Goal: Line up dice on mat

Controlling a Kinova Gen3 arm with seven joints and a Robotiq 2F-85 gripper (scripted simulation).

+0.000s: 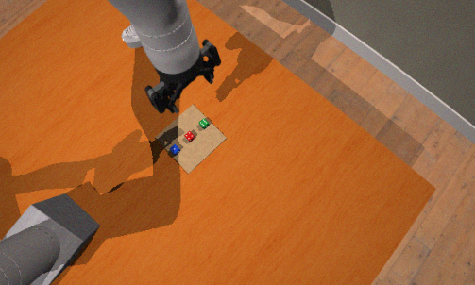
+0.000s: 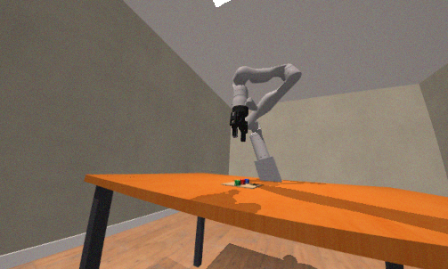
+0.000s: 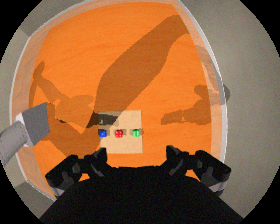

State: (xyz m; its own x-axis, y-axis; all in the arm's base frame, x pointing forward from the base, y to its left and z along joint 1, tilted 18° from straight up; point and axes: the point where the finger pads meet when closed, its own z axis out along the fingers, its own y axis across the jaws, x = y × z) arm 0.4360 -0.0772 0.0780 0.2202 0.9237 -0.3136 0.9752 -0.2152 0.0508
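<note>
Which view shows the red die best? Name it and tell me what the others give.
The top view: the red die sits mid-mat between the blue and green dice, its white pips visible though too small to count. The exterior view shows it edge-on as a small red block; the wrist view shows it from above, a bit smaller.
</note>
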